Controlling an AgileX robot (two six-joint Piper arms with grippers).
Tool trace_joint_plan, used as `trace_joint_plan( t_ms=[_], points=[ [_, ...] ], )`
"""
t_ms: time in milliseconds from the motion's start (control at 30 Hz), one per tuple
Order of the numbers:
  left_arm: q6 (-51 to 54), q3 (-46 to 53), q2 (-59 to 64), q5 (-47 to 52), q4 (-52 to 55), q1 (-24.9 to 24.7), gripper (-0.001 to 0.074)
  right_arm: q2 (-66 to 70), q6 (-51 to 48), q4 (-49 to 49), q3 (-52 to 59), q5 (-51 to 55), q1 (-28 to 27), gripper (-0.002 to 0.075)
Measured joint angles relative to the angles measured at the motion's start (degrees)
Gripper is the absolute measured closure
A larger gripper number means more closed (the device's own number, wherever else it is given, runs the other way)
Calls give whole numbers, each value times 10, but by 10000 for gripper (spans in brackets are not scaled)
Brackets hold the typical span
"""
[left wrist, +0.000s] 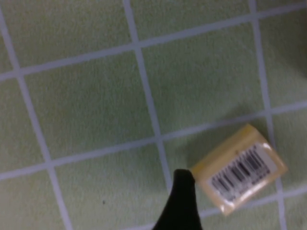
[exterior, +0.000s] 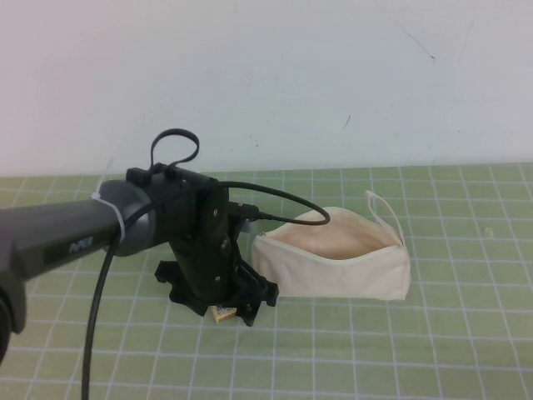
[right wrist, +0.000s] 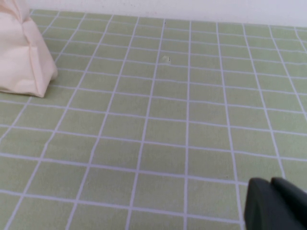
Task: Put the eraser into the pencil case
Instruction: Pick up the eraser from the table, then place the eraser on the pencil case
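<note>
From the high view, my left claw [exterior: 223, 310] is down low over the green gridded desk [exterior: 400, 350], and the small yellow-tan rectangular eraser [exterior: 223, 313] peeks out right beneath it, sitting between the black claw parts. Whether I'm pinching it or only hovering around it, I cannot tell from here. Just beyond my left claw, off toward the right side, stands the cream canvas zip pencil case [exterior: 337, 260], mouth gaping upward, loop strap [exterior: 385, 213] at its far end; it's propped open that way so I can drop the eraser straight in.

On to the left wrist view: the eraser [left wrist: 240, 168] lies flat on the desk with its barcode label up, and one dark fingertip [left wrist: 180, 201] sits right against its edge. The other finger is out of sight, so the grip stays unclear.

Right wrist view: my right claw [right wrist: 276, 203] shows only a dark corner, parked well away from the pencil case [right wrist: 21, 52], leaving the left arm room to work.
</note>
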Motion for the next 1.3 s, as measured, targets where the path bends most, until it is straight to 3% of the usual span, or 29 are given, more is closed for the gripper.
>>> trace_joint_plan(
  t_ms=[333, 400, 533, 800, 1033, 1300],
  points=[
    [-18, -5, 22, -19, 0, 0, 205, 0, 0, 0, 0, 0, 0, 727],
    [-18, -5, 22, -19, 2, 0, 246, 0, 0, 0, 0, 0, 0, 727],
    [-18, -5, 23, -17, 6, 0, 430, 0, 0, 0, 0, 0, 0, 727],
    [-18, -6, 7, 33, 14, 0, 429, 0, 0, 0, 0, 0, 0, 727],
    [8, -6, -112, 54, 11, 0, 429, 0, 0, 0, 0, 0, 0, 727],
    [118, -6, -199, -69, -83, -38, 429, 0, 0, 0, 0, 0, 0, 727]
  ],
)
